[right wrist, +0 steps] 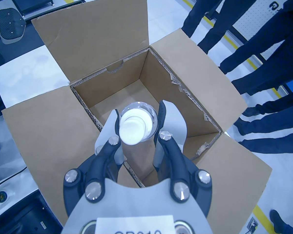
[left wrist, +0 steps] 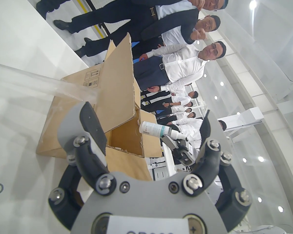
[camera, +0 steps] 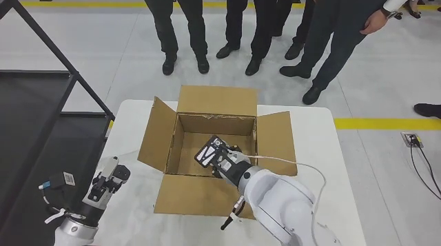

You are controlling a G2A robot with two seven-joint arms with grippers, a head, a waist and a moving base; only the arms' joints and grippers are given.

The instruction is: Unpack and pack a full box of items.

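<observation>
Looking down from overhead at table (camera: 324, 149) and box (camera: 196, 194); from left wrist, low beside box; from right wrist, closely into it.

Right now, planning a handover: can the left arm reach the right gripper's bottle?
Probably, but not straight across: a raised box flap stands partly between the open left gripper and the bottle the right gripper holds.

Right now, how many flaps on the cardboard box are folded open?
4, all folded outward and none hidden: the far flap opposite the robot, the left flap, the right flap, and the near flap closest to the robot.
</observation>
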